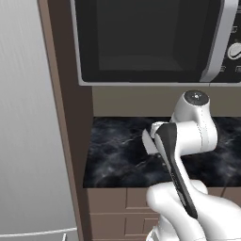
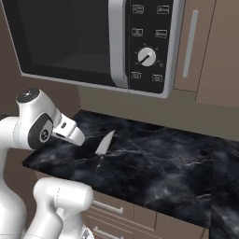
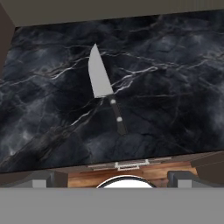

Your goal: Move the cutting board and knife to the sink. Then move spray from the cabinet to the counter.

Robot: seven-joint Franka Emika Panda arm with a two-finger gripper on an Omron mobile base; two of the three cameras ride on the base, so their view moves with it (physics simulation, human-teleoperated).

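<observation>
- Black marble-look counter (image 1: 117, 146) runs beneath a built-in microwave (image 1: 150, 42) in the left base view, with a grey refrigerator door (image 1: 28, 117) at the left edge. The white arm (image 1: 188, 141) rises from the lower right and bends over the countertop, its own links covering the hand.
- Seen from the right base view, the knife (image 2: 103, 148) lies flat on the counter, blade tip toward the back wall, dark handle toward the front edge above the drawers (image 2: 121, 212). The arm's wrist hangs above and just to the knife's left, apart from it. A tall cabinet door (image 2: 205, 51) with a silver handle stands right of the microwave.
- Looking down from the hand view, the knife sits alone on the veined stone, well clear of the gripper (image 3: 118, 181). Its two dark tips stand wide apart at the bottom of the frame, with nothing between them and touching nothing.
- Judged from this, the knife is not yet grasped, so its trip to the sink remains. The spray's move from cabinet to counter appears to be still ahead too.
</observation>
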